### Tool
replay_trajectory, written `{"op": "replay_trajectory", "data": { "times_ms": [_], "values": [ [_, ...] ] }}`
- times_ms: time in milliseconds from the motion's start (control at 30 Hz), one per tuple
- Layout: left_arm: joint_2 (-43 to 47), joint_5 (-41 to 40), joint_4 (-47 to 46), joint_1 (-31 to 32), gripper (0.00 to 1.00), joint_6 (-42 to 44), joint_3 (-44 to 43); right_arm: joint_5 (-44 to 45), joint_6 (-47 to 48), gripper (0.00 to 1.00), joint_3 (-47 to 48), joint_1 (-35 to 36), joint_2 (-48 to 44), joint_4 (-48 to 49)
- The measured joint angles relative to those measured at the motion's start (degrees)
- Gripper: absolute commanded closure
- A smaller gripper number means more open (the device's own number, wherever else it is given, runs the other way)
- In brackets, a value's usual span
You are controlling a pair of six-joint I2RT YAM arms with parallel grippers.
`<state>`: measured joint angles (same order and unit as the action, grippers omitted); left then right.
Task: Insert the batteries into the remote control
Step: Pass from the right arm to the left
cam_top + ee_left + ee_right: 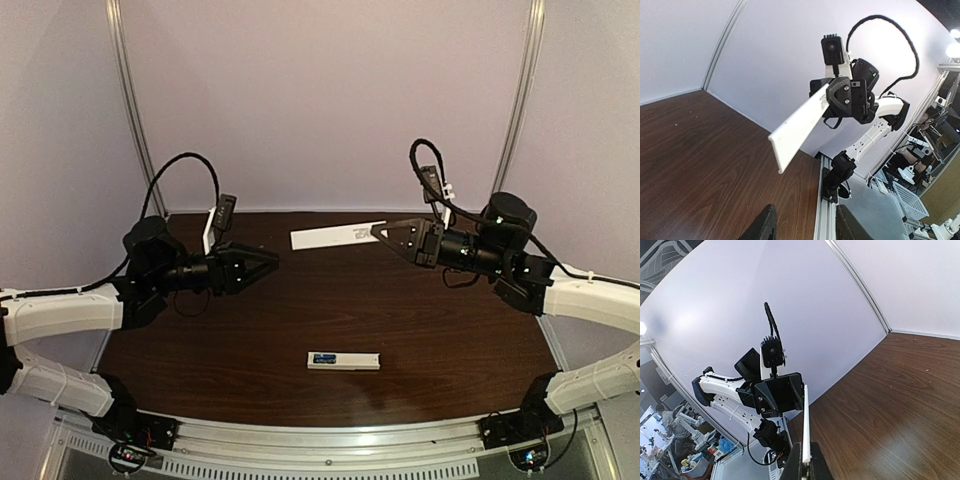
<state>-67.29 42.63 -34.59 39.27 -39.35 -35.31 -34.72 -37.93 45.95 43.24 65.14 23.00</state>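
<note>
Wood table (420, 320), remote control (343, 361), right gripper (377, 232) pinching illegibly printed cover strip (328, 238), left gripper (272, 264) spread

1. One remote control (343, 361), a slim white bar.
2. One flat white strip (335, 237).
3. Batteries (322, 358): only a single small blue patch shows in the remote, too small from here to count.
4. Two arms: left arm (60, 315) and right arm (590, 300).
5. Two grippers: left gripper (272, 262) and right gripper (378, 232).
6. One dark wooden table (250, 340).
</note>
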Motion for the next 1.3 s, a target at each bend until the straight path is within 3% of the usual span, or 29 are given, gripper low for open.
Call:
{"op": "replay_trajectory", "data": {
  "times_ms": [300,700,833,967,1033,1067,1100,1133,1200,1300],
  "values": [
    [-3.19,0.26,-12.26,0.00,0.67,-7.32,0.17,-1.46,-4.76,1.00,-1.03,0.00,1.31,7.26],
    [-5.51,0.24,-17.64,0.09,0.72,-10.51,0.17,-3.89,-7.56,1.00,-1.40,0.52,3.91,11.58],
    [-5.92,0.24,-18.14,0.15,0.81,-10.73,0.15,-4.09,-7.76,1.00,-1.62,1.11,4.70,12.31],
    [-6.25,0.26,-18.56,0.15,0.99,-11.15,0.13,-4.31,-8.00,1.00,-1.64,1.46,5.07,12.83],
    [-6.54,0.44,-19.02,0.15,1.00,-11.63,0.04,-4.35,-8.15,1.00,-1.66,1.51,5.07,12.90],
    [-6.67,0.44,-19.34,0.15,1.00,-11.61,0.04,-4.42,-8.20,0.96,-1.68,1.51,5.07,13.05],
    [-6.75,0.46,-19.50,0.15,1.00,-11.65,0.04,-4.50,-8.22,0.84,-1.70,1.51,5.07,13.20],
    [-6.86,0.48,-19.69,0.15,1.00,-11.82,0.04,-4.57,-8.24,0.64,-1.75,1.51,5.07,13.27],
    [-7.13,0.59,-19.89,0.15,1.00,-12.33,0.04,-4.70,-8.11,0.34,-1.79,1.51,5.05,13.07],
    [-7.48,1.31,-19.52,0.15,1.00,-13.20,0.07,-3.74,-4.59,0.05,-1.70,1.51,4.20,8.48]
  ]
}}
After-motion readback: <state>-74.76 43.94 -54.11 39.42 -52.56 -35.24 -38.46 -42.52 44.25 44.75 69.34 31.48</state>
